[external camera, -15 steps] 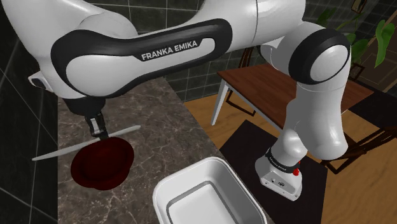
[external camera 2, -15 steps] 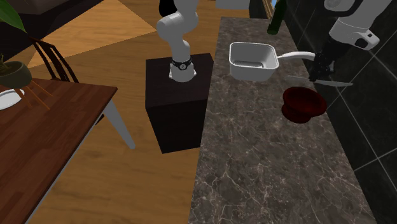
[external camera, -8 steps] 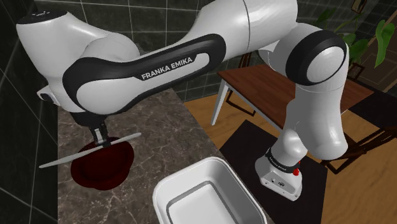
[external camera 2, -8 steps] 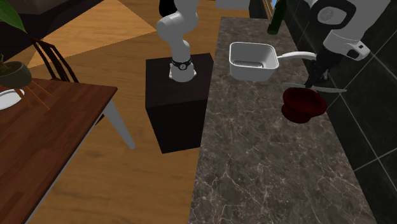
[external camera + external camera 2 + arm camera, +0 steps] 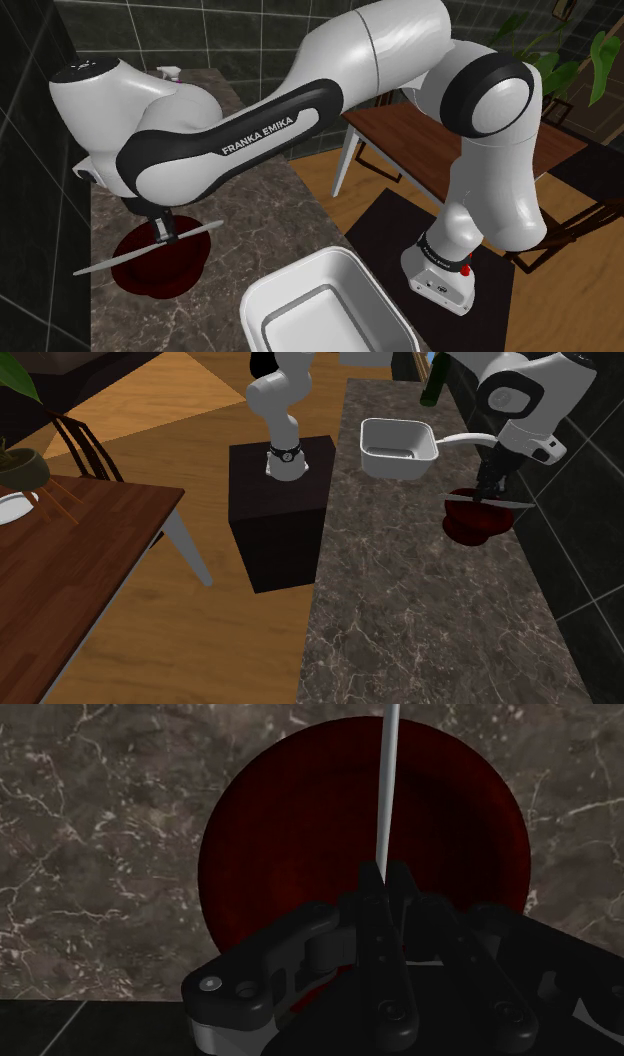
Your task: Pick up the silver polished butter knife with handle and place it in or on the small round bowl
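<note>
Pinching the butter knife [image 5: 105, 262], the tool [image 5: 164, 237] has sunk lower at lower left, now just above the dark red bowl [image 5: 165, 272].

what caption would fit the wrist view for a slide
The gripper clasps a silver knife over a dark red bowl on a marbled counter.

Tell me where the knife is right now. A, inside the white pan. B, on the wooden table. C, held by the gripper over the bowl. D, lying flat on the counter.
C: the gripper is shut on the knife, whose blade reaches out over the dark red bowl.
</note>
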You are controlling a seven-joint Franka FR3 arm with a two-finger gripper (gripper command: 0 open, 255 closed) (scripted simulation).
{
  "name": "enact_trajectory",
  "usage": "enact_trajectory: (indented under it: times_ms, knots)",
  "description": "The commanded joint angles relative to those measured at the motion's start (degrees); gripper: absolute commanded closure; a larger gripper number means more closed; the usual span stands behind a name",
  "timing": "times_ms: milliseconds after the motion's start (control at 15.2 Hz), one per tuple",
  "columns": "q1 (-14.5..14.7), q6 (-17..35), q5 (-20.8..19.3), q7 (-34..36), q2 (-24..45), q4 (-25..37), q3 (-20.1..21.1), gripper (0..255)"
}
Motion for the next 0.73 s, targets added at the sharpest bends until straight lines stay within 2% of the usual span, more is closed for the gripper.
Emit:
enact_trajectory:
  times_ms: [0,396,462,660]
  knots:
    - [0.0,0.6,0.0,0.0,0.0,-0.6,0.0,255]
    - [0.0,0.6,0.0,0.0,0.0,-0.6,0.0,255]
    - [0.0,0.6,0.0,0.0,0.0,-0.6,0.0,0]
    - [0.0,0.6,0.0,0.0,0.0,-0.6,0.0,0]
